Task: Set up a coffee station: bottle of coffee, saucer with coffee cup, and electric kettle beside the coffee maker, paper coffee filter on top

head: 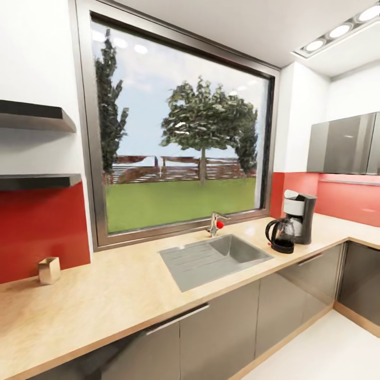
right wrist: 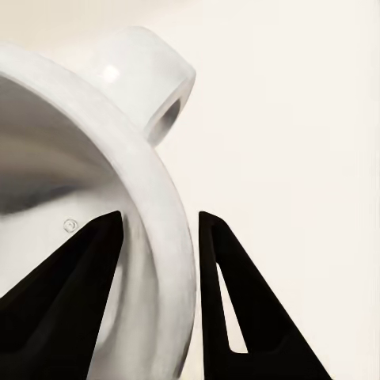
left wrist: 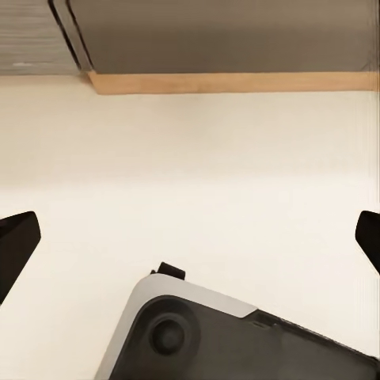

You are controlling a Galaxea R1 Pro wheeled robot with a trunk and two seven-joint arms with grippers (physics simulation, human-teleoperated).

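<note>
We carry one coffee cup with the right gripper clamped over its rim, one finger inside and one outside, so it cannot slip, the left gripper hangs apart and empty, while one coffee maker and one electric kettle wait together at the far right of the bench.

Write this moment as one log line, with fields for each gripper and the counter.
right gripper: shut on coffee cup rim | left gripper: open, over floor | kitchen countertop: coffee maker with electric kettle beside it, right of sink
</note>
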